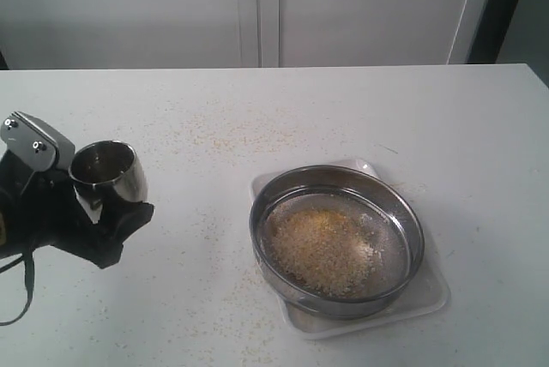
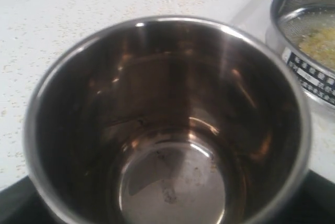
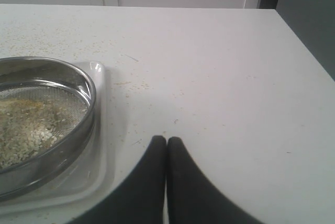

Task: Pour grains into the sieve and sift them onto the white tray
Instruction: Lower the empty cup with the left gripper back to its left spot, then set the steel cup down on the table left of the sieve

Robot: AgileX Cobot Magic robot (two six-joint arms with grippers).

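Evidently emptied, the small steel cup [image 1: 110,174] stands upright in my left gripper [image 1: 81,200], whose jaws grasp it by the sides, well to the left of the sieve [image 1: 410,213]. The left wrist view shows a bare bottom with only a speck or two. The grains [image 1: 322,251] lie heaped on the mesh, pale rice around a yellow patch. The sieve rests on the white tray [image 1: 433,294], placed so that whatever falls through lands there. My right gripper [image 3: 166,153] has its fingers clenched on nothing, well above the table [image 3: 235,77] off to the right of the tray. I judge the pour done and the sifting not yet begun; the cup is held level and clear, I think, to leave room. Stray crumbs [image 1: 223,135] dot the table.
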